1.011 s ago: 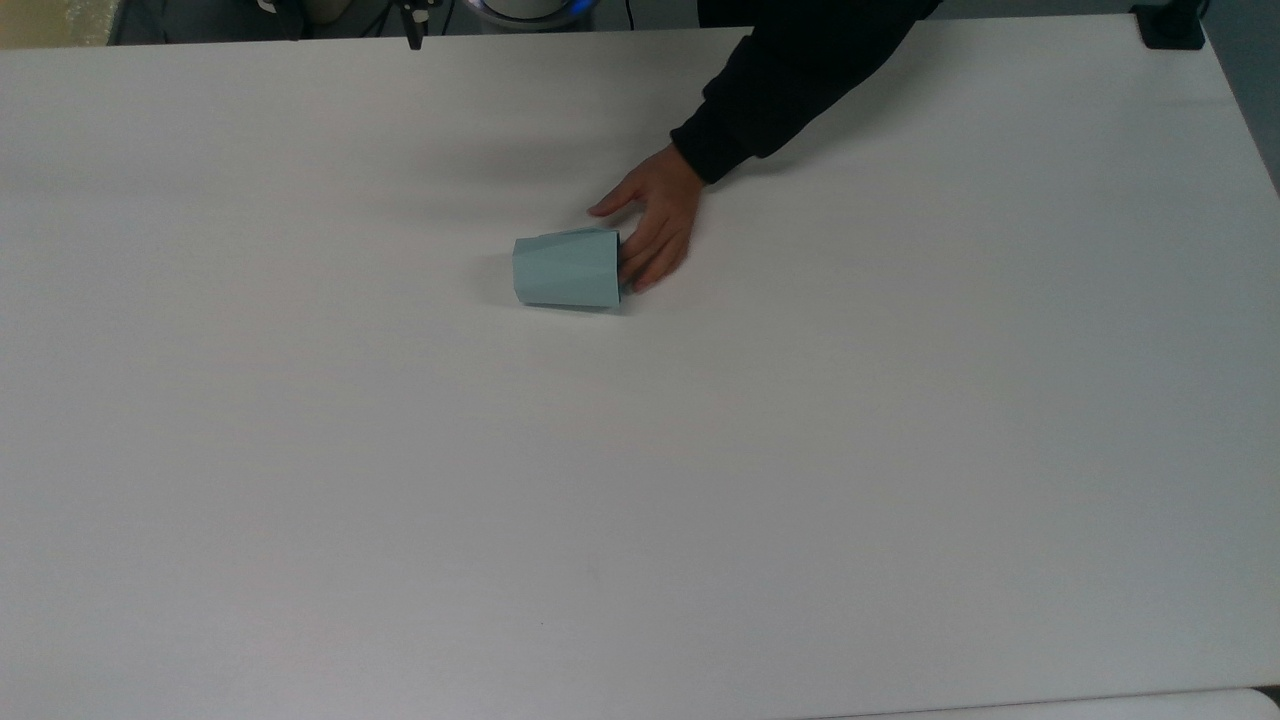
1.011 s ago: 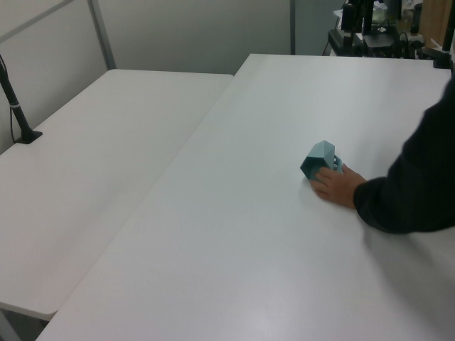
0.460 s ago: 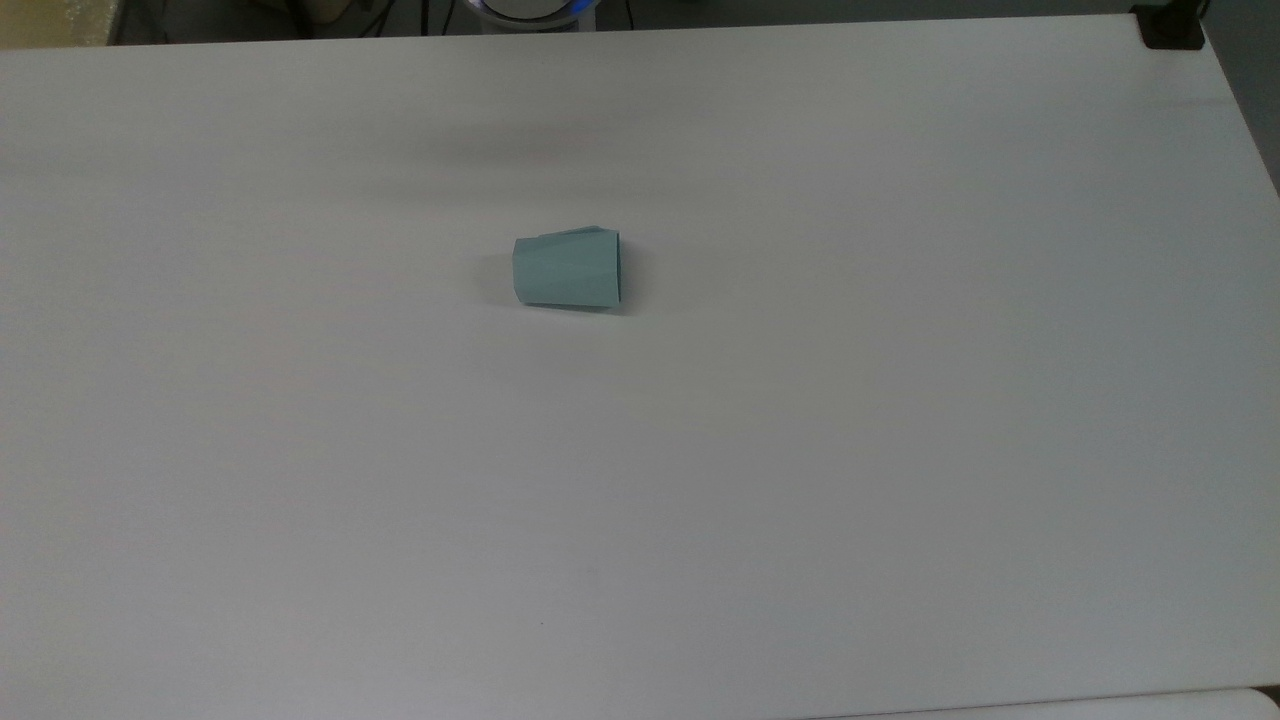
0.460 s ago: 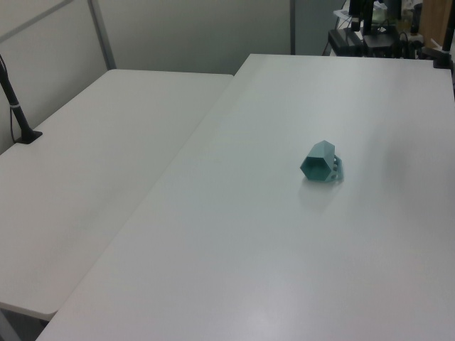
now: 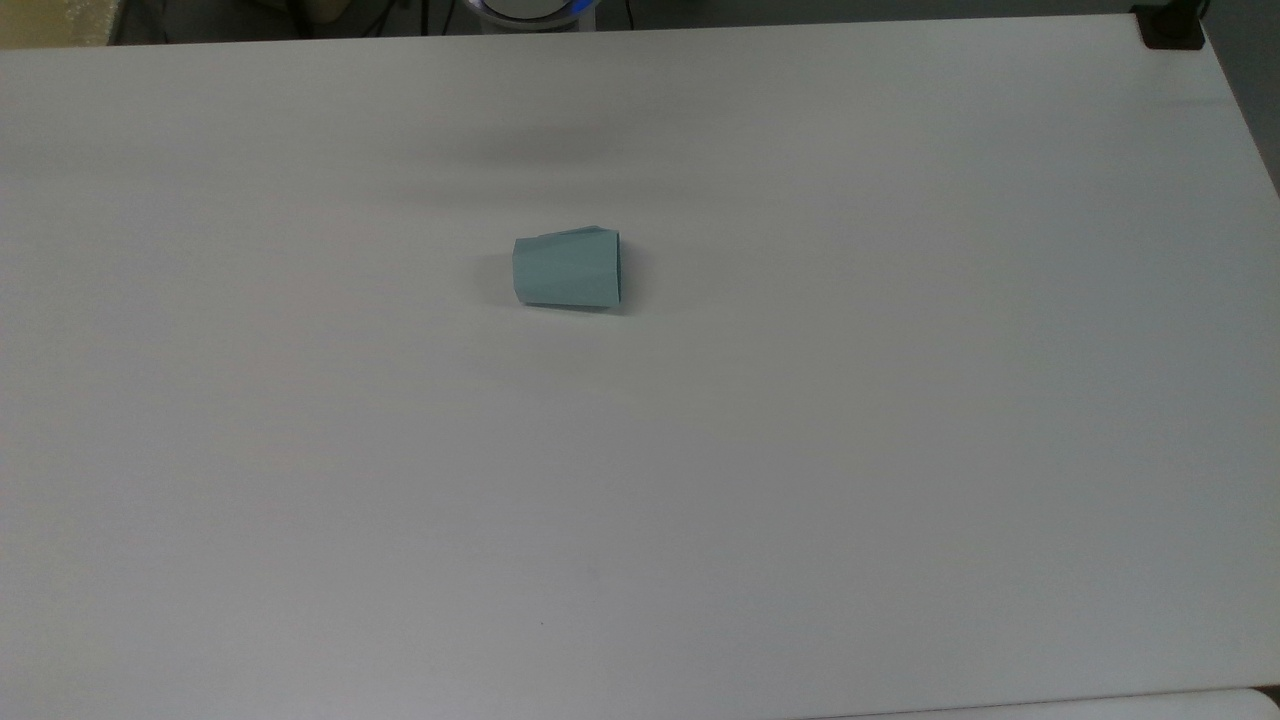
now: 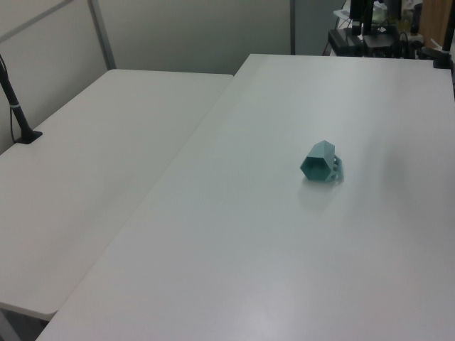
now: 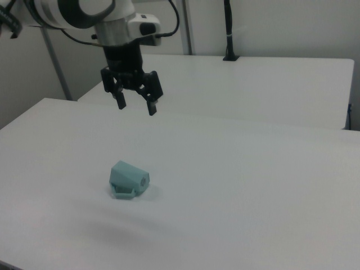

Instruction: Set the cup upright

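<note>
The person's hand has gone away, so the cup (image 5: 567, 270) lies alone on its side, and the gripper (image 7: 135, 105) hangs above, wide open and empty.

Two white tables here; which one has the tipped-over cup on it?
The table under the open gripper, not the adjoining table. The teal cup lies on its side there, handle against the tabletop.
</note>
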### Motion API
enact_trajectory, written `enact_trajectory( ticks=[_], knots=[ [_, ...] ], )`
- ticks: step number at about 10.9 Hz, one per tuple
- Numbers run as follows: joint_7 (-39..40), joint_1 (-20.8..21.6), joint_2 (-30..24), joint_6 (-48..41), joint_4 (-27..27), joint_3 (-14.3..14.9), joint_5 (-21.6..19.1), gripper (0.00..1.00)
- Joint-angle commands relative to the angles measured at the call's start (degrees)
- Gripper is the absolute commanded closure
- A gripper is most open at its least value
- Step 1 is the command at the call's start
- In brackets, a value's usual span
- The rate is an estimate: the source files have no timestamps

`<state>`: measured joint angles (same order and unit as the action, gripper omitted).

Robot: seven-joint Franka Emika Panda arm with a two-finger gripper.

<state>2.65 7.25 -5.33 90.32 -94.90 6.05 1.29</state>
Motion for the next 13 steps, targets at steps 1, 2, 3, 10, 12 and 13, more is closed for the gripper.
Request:
enact_trajectory(
  ticks=[1,2,3,10,12,13],
  knots=[
    [-8.9,5.6,-0.5,-0.8,0.4,-3.1,5.4,0.00],
    [-14.1,7.3,0.2,0.2,0.4,-5.0,7.5,0.00],
    [-19.5,10.2,1.0,1.9,0.2,-6.5,10.3,0.00],
    [-38.1,28.7,14.2,3.9,-1.4,-9.2,32.9,0.00],
    [-41.7,31.9,18.6,3.9,-2.2,-9.2,39.8,0.00],
    [-44.4,33.2,20.5,3.9,-2.7,-9.2,42.8,0.00]
  ],
)
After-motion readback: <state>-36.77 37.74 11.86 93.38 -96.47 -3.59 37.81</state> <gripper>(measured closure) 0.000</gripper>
